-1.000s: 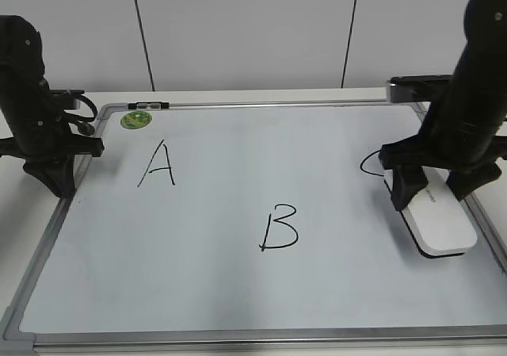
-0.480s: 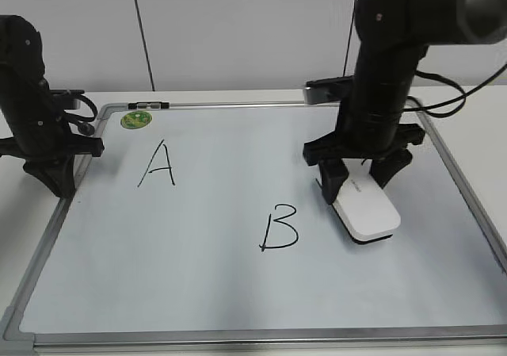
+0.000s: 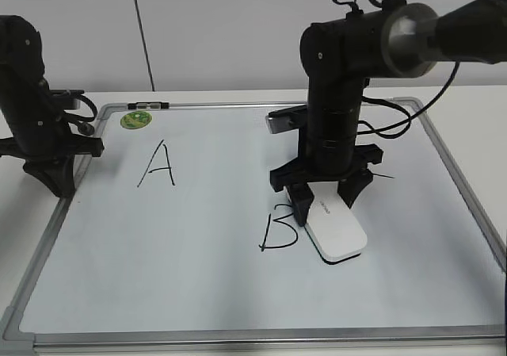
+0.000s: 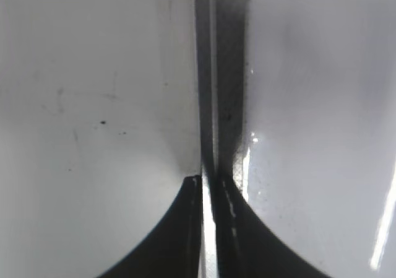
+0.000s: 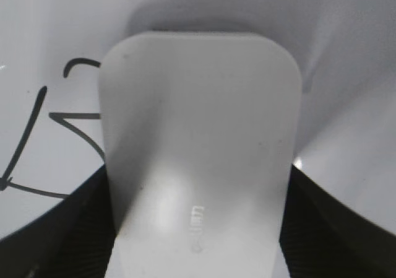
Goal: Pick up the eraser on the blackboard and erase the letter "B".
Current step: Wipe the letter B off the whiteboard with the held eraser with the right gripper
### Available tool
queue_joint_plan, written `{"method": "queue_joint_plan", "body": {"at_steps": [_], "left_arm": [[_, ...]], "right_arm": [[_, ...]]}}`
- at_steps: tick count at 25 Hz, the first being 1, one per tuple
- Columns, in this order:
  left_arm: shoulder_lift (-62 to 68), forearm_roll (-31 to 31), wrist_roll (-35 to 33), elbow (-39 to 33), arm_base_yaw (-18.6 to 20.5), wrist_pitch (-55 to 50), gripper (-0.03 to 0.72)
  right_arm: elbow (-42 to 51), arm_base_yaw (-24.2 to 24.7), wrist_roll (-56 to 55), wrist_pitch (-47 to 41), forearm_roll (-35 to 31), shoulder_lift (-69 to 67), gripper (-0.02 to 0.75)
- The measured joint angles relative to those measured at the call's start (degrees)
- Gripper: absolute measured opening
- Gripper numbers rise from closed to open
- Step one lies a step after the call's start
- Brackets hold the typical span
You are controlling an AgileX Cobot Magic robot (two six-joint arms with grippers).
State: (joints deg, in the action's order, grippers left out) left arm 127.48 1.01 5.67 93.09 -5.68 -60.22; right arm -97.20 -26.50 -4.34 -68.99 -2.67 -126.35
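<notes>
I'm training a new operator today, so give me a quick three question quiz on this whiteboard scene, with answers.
1. True or false: the eraser already covers the whole letter "B".
2. Which gripper holds the eraser: a) left b) right c) neither?
3. Fill in: the green sticker sits above the letter ___.

Key: 1. False, it is only at the B's right edge. 2. b, the right gripper; the left gripper rests at the blackboard frame. 3. A.

A black "A" (image 3: 158,164), a small black-and-white clip (image 3: 148,104), a white wall (image 3: 238,31) behind.
</notes>
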Motion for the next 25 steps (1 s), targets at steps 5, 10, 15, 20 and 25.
{"method": "queue_joint_plan", "body": {"at_steps": [5,10,15,20,25], "left_arm": [[0.00,0.00,0.00,0.00,0.00,0.00,0.020],[0.00,0.10,0.00,0.00,0.00,0.00,0.020],[0.00,0.54,0.00,0.00,0.00,0.00,0.020],[0.00,0.67,0.00,0.00,0.00,0.00,0.020],[0.00,0.70,0.00,0.00,0.00,0.00,0.020]], "right_arm": [[-0.27,-0.81,-0.74,-0.25,0.93,-0.13,0.529],[-0.29,-1.93,-0.76,-0.25,1.55,-0.13,0.529],[-0.39,-4.27,-0.76,-0.25,1.55,-0.26,0.529],[-0.50,-7.13,-0.76,0.07,0.49,-0.38,0.529],[-0.50,-10.44,-0.76,0.41,0.07,-0.49,0.529]]}}
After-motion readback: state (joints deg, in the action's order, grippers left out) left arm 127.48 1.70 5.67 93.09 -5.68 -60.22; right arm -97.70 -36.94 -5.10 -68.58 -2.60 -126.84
